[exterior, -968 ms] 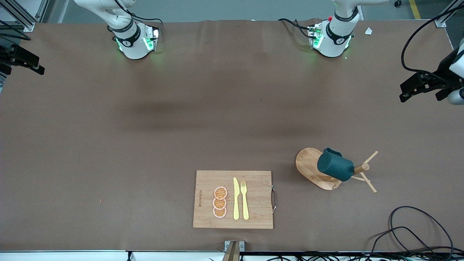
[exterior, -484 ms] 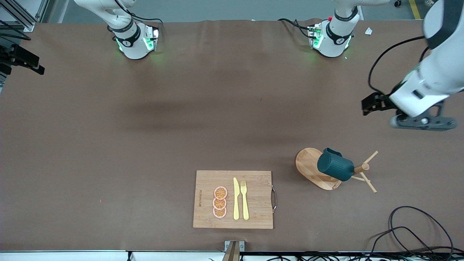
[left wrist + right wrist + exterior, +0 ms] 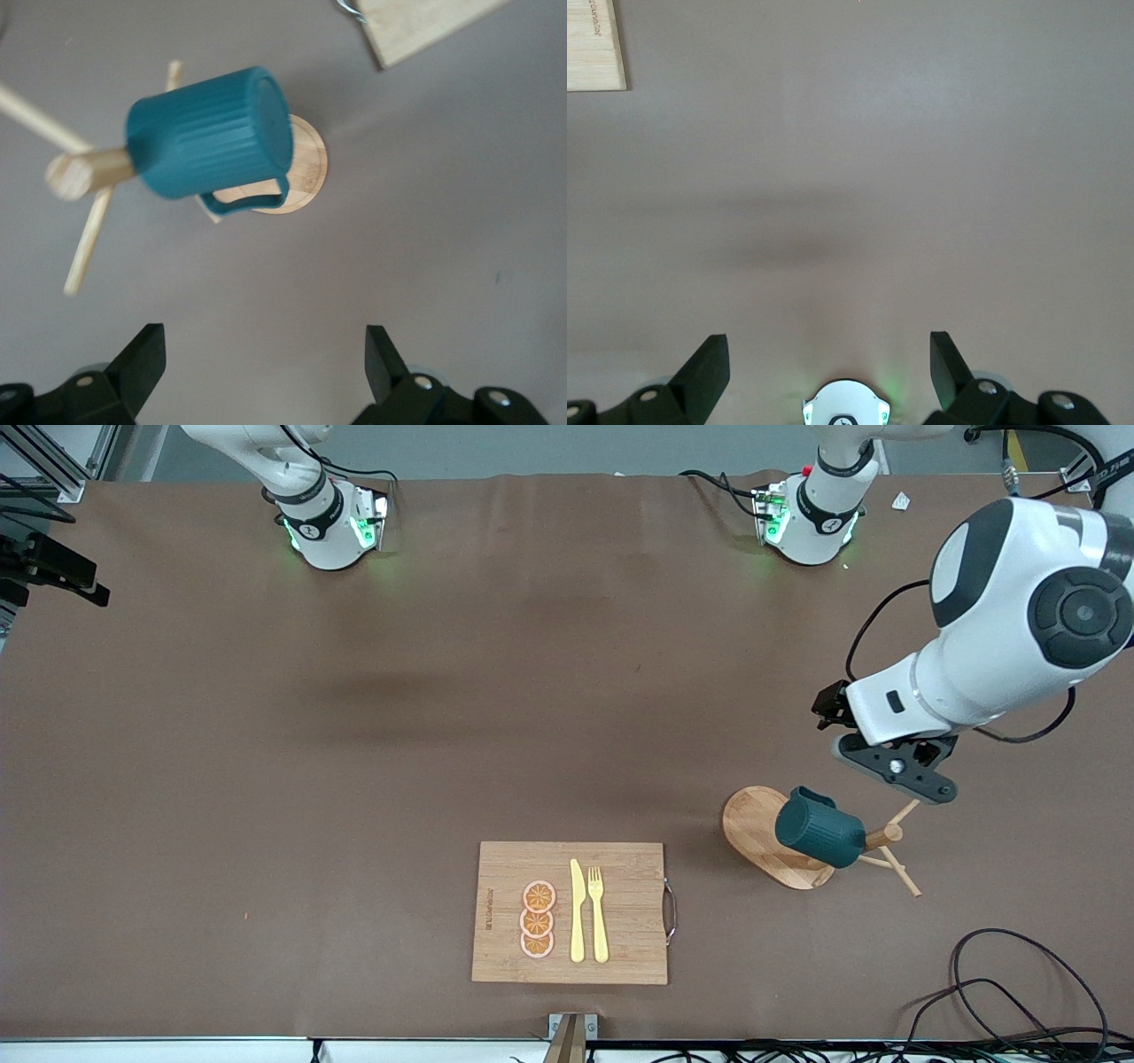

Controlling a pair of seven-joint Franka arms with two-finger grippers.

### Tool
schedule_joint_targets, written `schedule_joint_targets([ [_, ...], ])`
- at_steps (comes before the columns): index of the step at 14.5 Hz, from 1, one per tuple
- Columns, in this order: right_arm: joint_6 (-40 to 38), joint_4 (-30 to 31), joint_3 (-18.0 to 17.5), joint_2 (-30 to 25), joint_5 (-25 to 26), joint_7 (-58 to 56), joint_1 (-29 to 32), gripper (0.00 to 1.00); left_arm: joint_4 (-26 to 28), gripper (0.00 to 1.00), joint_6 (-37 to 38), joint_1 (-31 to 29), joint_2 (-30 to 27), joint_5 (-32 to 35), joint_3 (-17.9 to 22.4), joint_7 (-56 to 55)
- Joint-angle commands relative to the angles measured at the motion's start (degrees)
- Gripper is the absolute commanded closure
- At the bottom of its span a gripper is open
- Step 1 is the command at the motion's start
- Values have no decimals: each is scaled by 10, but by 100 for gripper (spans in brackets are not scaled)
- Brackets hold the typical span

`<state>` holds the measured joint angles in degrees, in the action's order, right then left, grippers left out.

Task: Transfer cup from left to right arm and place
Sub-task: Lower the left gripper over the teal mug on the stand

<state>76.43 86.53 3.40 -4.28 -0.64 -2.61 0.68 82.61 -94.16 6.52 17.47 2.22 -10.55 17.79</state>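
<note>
You are looking at the cup (image 3: 819, 833) in the lower right part of the front view, hanging tilted on a peg of the wooden mug tree (image 3: 886, 836), whose round base (image 3: 753, 833) is sitting on the brown counter (image 3: 354, 779). The left pincer (image 3: 895, 766) is hovering just above the cup in that frame, over the counter beside the mug tree. In the left wrist view its two dark fingers (image 3: 137, 363) are standing wide apart with nothing between them, and the cup (image 3: 208, 133) is showing in the upper left of that frame, apart from the fingers.

The right pincer (image 3: 828, 367) is waiting; in the right wrist view its fingers (image 3: 704, 367) are spread wide and empty at the bottom of the frame, over bare counter.

At the lower centre of the front view a bamboo cutting board (image 3: 620, 903) is lying flat, carrying three orange slices (image 3: 537, 919), a yellow knife (image 3: 577, 912) and a yellow fork (image 3: 598, 914) side by side.
</note>
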Motion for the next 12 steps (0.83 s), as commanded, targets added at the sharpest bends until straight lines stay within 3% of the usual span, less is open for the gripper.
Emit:
schedule_joint_targets([
  [1,0,14,-8,-14,5,-7,12,0,-7,2,-4,3,12,7,-8,149],
  [6,0,14,-8,-15,5,-7,12,0,-4,1,-83,0,48,9,-8,453],
  [12,0,14,-8,-15,5,-7,12,0,-3,1,-179,-10,84,17,-7,666],
])
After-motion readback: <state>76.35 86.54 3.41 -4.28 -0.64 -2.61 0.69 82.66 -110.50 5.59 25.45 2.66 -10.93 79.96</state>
